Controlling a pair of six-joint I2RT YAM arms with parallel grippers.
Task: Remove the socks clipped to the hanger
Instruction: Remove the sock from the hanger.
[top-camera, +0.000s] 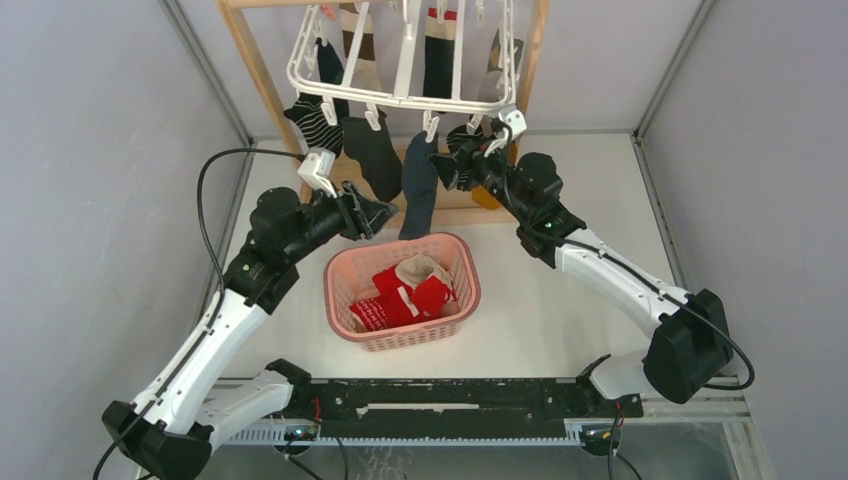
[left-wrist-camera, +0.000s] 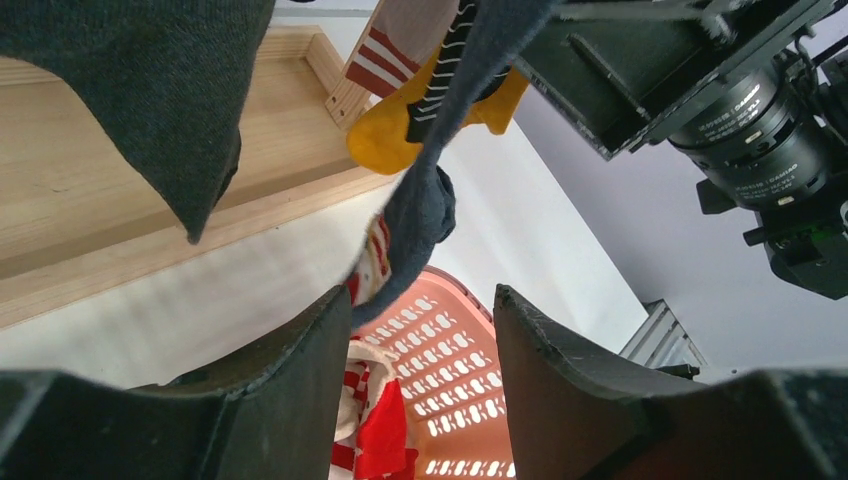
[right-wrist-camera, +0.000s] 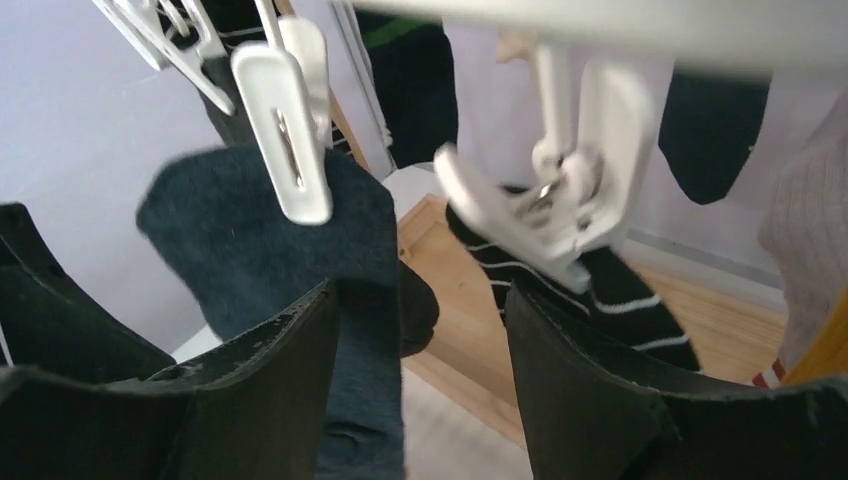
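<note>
Socks (top-camera: 372, 155) hang clipped along the hanger (top-camera: 400, 100) at the far side, its top cut off. The left hand (top-camera: 368, 213) gapes empty beneath them. The right hand (top-camera: 450, 165) is spread wide, its tips in plain view just below the clips (right-wrist-camera: 290, 130).

From above and behind we see the whole table (top-camera: 560, 300); our left wrist view faces down, the right roughly level, both close on the dark blue sock (left-wrist-camera: 425, 215).
</note>
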